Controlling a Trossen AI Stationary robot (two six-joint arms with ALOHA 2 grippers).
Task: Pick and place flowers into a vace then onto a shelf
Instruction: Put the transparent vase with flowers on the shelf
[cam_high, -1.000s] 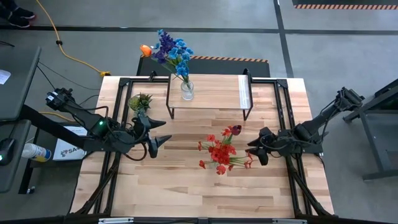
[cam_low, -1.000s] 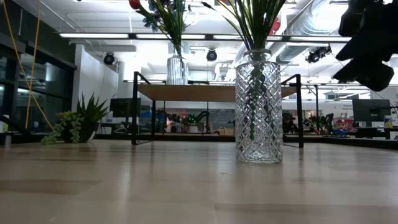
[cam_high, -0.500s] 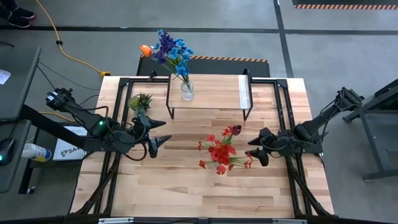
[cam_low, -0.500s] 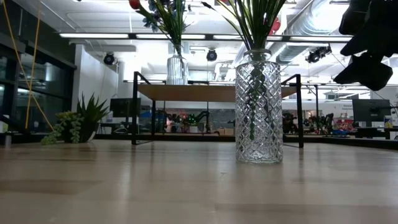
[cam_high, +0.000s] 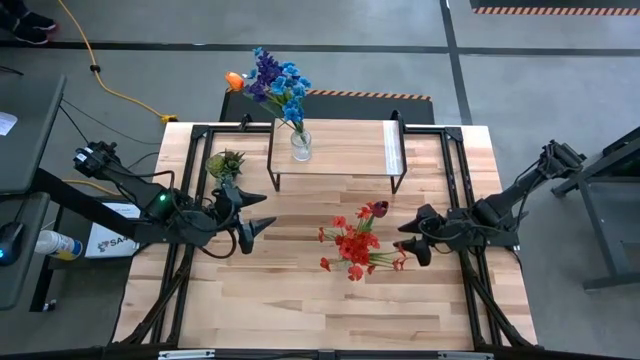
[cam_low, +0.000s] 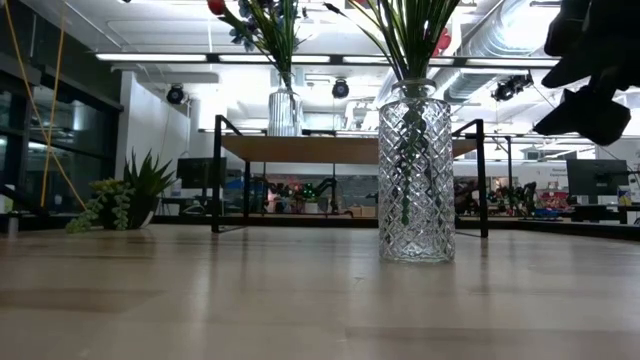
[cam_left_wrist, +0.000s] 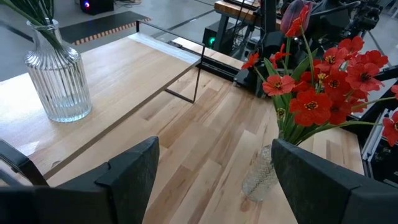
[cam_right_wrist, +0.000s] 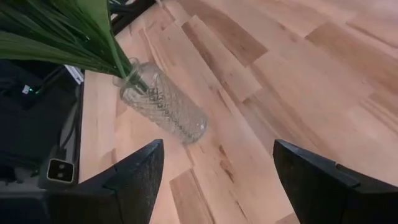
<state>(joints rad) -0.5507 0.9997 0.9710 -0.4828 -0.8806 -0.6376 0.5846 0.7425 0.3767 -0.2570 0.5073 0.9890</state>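
Right jaws open beside flowers (cam_high: 354, 244)

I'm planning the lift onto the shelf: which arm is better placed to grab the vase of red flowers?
Probably the right. Its open hand hangs beside the red flowers in the cut-glass vase, facing them. The left hand, also open, waits farther off near the potted plant. The shelf has free space beside the blue bouquet's vase.
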